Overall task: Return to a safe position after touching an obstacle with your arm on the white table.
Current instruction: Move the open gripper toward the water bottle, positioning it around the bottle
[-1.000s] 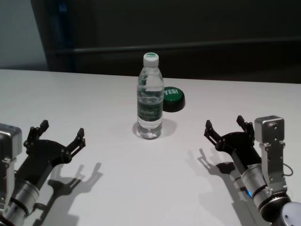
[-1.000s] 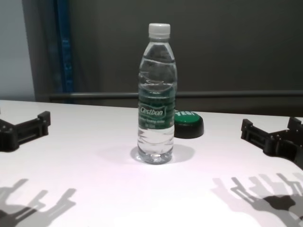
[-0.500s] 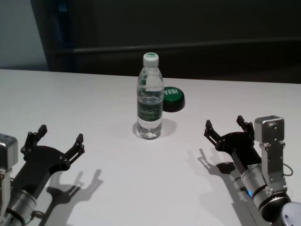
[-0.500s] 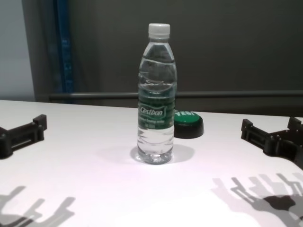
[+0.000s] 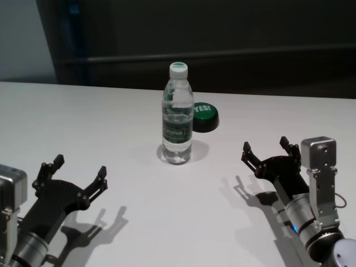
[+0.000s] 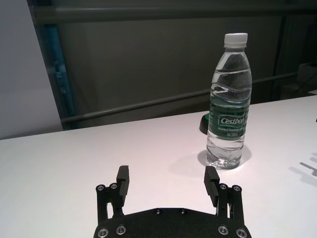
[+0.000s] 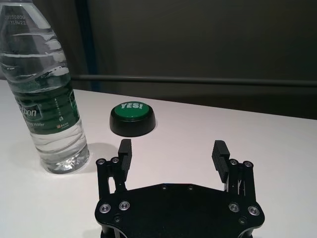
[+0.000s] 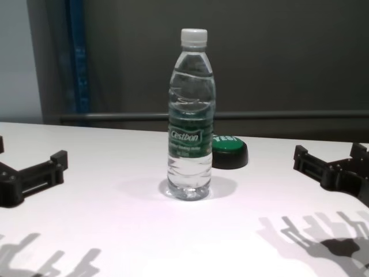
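Note:
The obstacle, a clear water bottle with a white cap and green label, stands upright mid-table on the white table. My left gripper hovers low at the near left, open and empty, well apart from the bottle. In the left wrist view the left gripper points past the bottle, which stands ahead and off to one side. My right gripper is at the near right, also open with nothing in it. The right wrist view shows the right gripper apart from the bottle.
A low black disc with a green "YES!" top sits just behind and to the right of the bottle. A dark wall with a rail runs behind the table's far edge. Bare tabletop separates each gripper from the bottle.
My left gripper has drawn back toward me, lower in the head view, and shifted slightly right. The right arm and the bottle have not moved.

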